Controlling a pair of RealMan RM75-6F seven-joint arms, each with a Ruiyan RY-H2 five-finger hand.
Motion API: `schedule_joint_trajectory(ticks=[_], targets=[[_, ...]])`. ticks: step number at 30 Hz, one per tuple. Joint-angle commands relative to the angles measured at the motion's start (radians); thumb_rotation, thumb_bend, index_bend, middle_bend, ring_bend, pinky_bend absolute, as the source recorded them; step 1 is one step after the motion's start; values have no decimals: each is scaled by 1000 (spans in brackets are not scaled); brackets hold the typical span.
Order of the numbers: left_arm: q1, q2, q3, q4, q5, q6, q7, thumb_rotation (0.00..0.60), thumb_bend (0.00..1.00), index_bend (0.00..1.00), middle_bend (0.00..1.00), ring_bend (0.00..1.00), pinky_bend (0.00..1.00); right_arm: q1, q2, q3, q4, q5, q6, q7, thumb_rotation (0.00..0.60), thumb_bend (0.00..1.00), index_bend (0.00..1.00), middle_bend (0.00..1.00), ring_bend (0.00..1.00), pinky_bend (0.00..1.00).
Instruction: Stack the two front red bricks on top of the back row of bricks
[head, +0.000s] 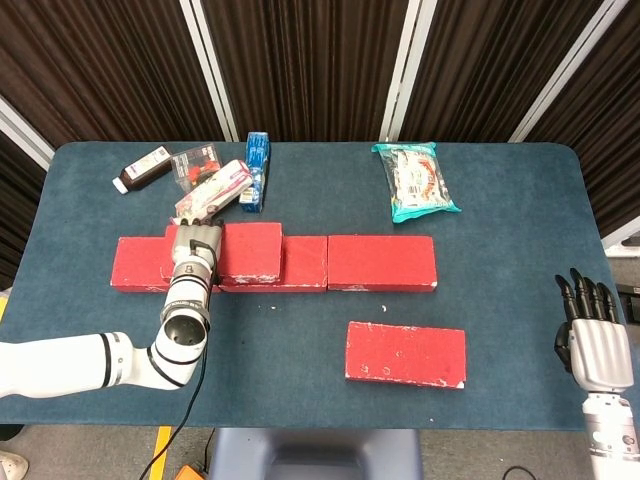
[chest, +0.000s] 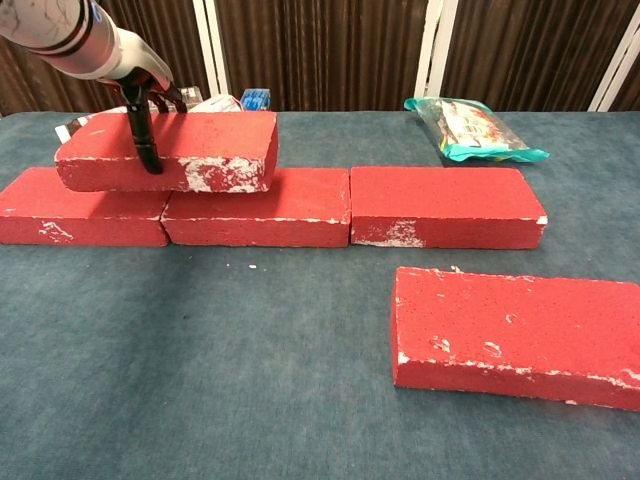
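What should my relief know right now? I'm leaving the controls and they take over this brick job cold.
Left hand: grips the carried brick, which is held just above the left and middle bricks of the back row.
Right hand: holds nothing, fingers apart, over the table near its right edge.
Done: first brick is held over the row, not yet set down.
Left: set it down, let go, then lift the second front brick, flat on the table at front right, onto the row.
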Motion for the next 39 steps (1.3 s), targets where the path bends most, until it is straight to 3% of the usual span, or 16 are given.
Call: schedule_joint_trajectory(ticks=[1, 8, 31, 39], targets=[[9, -12, 3, 4, 26, -2, -8, 600, 260, 49, 113, 0, 47, 2, -2, 0, 1, 1, -3, -4, 600, 925, 138, 0, 0, 0], [30, -30, 24, 12, 91, -40, -31, 600, 261, 47, 107, 0, 45, 4, -7, 0, 4, 2, -7, -11, 600, 924, 138, 0, 0, 0], [33, -67, 47, 62, 97, -21, -24, 600, 256, 37, 103, 0, 44, 4, -6, 0, 2, 2, -11, -10, 600, 925, 139, 0, 0, 0], [61, -61, 59, 86, 106, -61, -29, 600, 255, 35, 99, 0, 44, 7, -13, -1, 2, 6, -16, -27, 600, 925, 139, 0, 0, 0]])
